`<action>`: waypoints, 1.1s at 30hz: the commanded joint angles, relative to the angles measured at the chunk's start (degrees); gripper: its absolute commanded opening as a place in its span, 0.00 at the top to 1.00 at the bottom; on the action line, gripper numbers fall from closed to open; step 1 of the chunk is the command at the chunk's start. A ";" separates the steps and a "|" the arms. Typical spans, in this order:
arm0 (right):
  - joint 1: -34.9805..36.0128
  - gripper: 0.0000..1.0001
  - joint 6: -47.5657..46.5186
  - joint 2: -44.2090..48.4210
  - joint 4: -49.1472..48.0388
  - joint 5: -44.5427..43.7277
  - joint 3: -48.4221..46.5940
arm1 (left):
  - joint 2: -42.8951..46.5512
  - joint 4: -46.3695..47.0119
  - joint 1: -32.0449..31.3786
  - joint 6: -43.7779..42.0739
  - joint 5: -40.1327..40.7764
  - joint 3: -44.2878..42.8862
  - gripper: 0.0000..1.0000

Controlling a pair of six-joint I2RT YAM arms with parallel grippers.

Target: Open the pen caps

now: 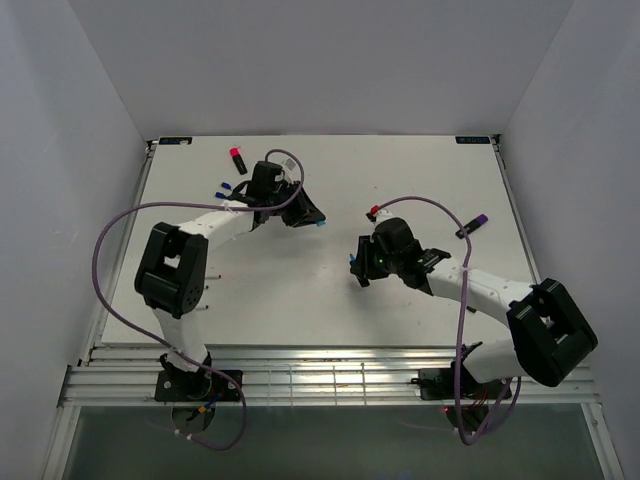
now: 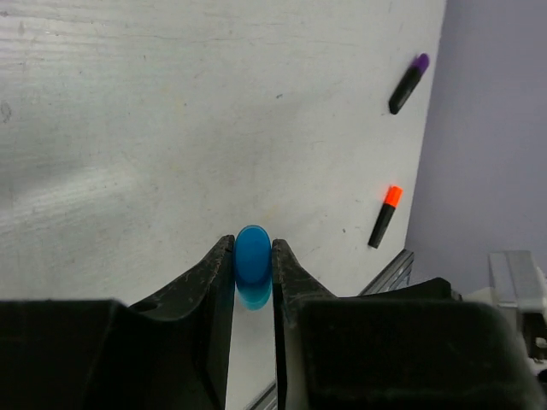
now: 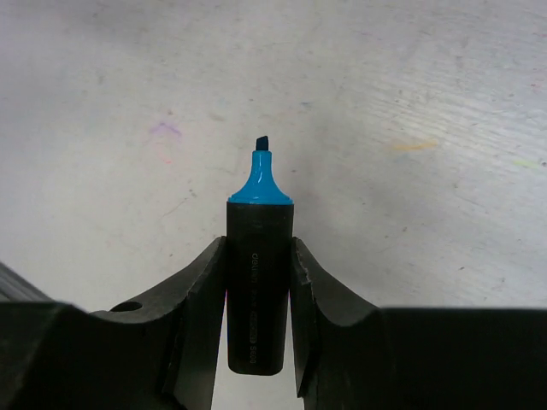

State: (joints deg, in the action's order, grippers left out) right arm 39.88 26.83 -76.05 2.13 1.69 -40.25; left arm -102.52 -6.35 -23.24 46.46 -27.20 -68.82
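- Your left claw (image 2: 253,243) is clamped on a cyan cap (image 2: 253,260), which sits pinched between both fingertips.
- Your right claw (image 3: 259,249) is closed on a black marker (image 3: 258,290), gripping its body. The marker's bare blue nib (image 3: 261,171) pokes out ahead of the fingertips, over the table (image 3: 410,102).
- Ahead and to the right of your left claw, two capped markers lie apart from each other. The orange cap (image 2: 392,196) is nearer and the purple cap (image 2: 420,62) is farther off.

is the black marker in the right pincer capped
Uncapped: the black marker shows a bare blue tip; the left pincer grips a blue plastic cap.
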 commanded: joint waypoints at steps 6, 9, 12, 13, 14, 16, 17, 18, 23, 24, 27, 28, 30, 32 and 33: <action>-2.70 0.92 -5.82 -7.53 -2.73 -7.67 -5.46 | -15.06 -12.26 -1.80 -8.31 -0.13 -22.46 1.00; -3.67 0.92 -6.61 -7.97 -7.40 -7.14 -3.70 | -21.04 -15.26 -2.16 -9.45 -1.01 -27.85 1.00; -4.81 0.92 -7.23 -10.77 -9.16 -6.71 -3.96 | -25.18 -16.06 -2.24 -10.15 -1.80 -32.60 1.00; -5.42 0.92 -7.40 -11.48 -9.42 -6.18 -4.13 | -26.06 -16.06 -2.24 -10.33 -2.24 -33.57 1.00; -5.69 0.92 -7.58 -12.10 -9.69 -5.83 -4.31 | -26.93 -16.06 -2.24 -10.51 -3.20 -35.40 1.00; -6.30 0.92 -7.58 -13.33 -11.44 -5.39 -4.14 | -29.48 -16.15 -2.24 -11.03 -4.08 -37.08 1.00; -6.48 0.92 -7.67 -13.77 -12.06 -5.12 -4.05 | -30.10 -15.98 -2.24 -11.12 -4.35 -37.96 1.00; -6.65 0.92 -7.67 -14.90 -13.02 -4.77 -4.13 | -30.89 -15.71 -2.24 -11.12 -4.35 -38.06 1.00; -7.09 0.92 -8.99 -18.86 -14.17 -3.10 -7.29 | -33.00 -15.80 -2.24 -11.30 -3.39 -39.02 1.00; -7.01 0.92 -8.99 -20.09 -14.17 -2.75 -7.82 | -33.36 -16.06 -2.24 -11.21 -3.30 -39.03 1.00; -7.09 0.92 -8.64 -21.76 -14.26 -2.22 -9.49 | -34.15 -16.15 -2.24 -11.39 -3.47 -38.41 1.00; -7.09 0.92 -8.38 -22.03 -14.78 -2.31 -9.67 | -34.32 -16.06 -2.24 -11.56 -3.30 -38.24 1.00; -7.09 0.92 -7.93 -23.17 -15.05 -0.38 -10.46 | -34.50 -15.97 -2.16 -11.92 -3.12 -37.88 0.99; -7.09 0.92 -7.50 -23.96 -14.79 0.15 -11.08 | -34.85 -15.98 -2.07 -11.92 -3.12 -37.44 0.94; -7.01 0.92 -7.23 -24.40 -14.79 0.41 -11.43 | -34.85 -16.06 -1.98 -11.92 -3.30 -37.27 0.93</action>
State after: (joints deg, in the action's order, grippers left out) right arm 32.95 19.16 -99.29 -10.52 0.49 -49.15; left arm -137.47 -21.82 -25.28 35.94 -30.81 -105.89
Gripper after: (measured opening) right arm 0.363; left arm 0.290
